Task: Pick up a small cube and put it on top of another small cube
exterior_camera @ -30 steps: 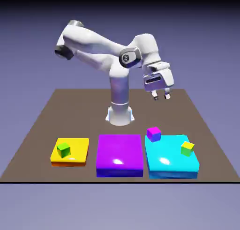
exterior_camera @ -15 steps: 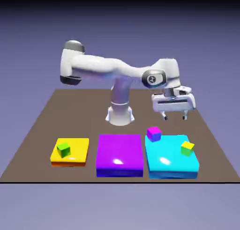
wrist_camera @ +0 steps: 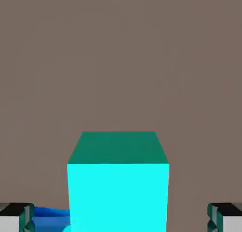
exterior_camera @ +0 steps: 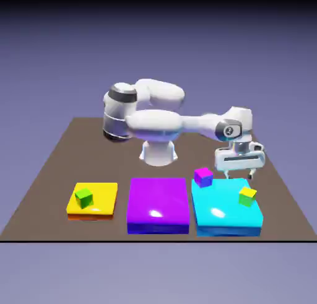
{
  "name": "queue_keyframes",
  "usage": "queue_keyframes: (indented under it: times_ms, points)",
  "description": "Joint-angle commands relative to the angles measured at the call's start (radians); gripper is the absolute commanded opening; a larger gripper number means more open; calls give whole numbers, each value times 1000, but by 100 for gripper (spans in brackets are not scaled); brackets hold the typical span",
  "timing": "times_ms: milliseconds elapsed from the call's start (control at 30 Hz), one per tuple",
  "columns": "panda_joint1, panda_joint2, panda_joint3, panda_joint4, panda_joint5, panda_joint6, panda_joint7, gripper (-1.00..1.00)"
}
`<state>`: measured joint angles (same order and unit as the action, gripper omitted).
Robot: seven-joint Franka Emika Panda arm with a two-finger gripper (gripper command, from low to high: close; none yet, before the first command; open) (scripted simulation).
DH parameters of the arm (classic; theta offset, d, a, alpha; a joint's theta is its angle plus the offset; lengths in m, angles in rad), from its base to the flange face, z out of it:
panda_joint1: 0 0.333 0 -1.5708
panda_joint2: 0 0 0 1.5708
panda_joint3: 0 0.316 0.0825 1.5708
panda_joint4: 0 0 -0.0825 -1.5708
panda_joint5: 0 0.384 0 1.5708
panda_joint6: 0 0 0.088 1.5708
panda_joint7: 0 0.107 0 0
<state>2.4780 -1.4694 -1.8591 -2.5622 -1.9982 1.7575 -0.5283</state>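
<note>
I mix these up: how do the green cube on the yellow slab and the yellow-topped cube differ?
The green cube has a lime top, the yellow-topped cube a yellow one. The first sits mid-slab on the yellow slab, the second at the edge of the cyan slab. Both have green sides.

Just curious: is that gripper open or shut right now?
Open. The gripper fingertips sit far apart at the hand view's corners, with the teal cube between them.
</note>
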Motion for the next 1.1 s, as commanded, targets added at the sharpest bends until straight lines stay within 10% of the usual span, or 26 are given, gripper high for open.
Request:
queue_keyframes:
  times_ms: [0, 33, 733, 1067]
  points:
    - [2, -2, -9, 4, -8, 4, 0, 0]
    - [2, -2, -9, 4, -8, 4, 0, -100]
    - [-476, 119, 322, 30, 805, 154, 124, -100]
    - [-838, 208, 366, 91, 903, 190, -267, -100]
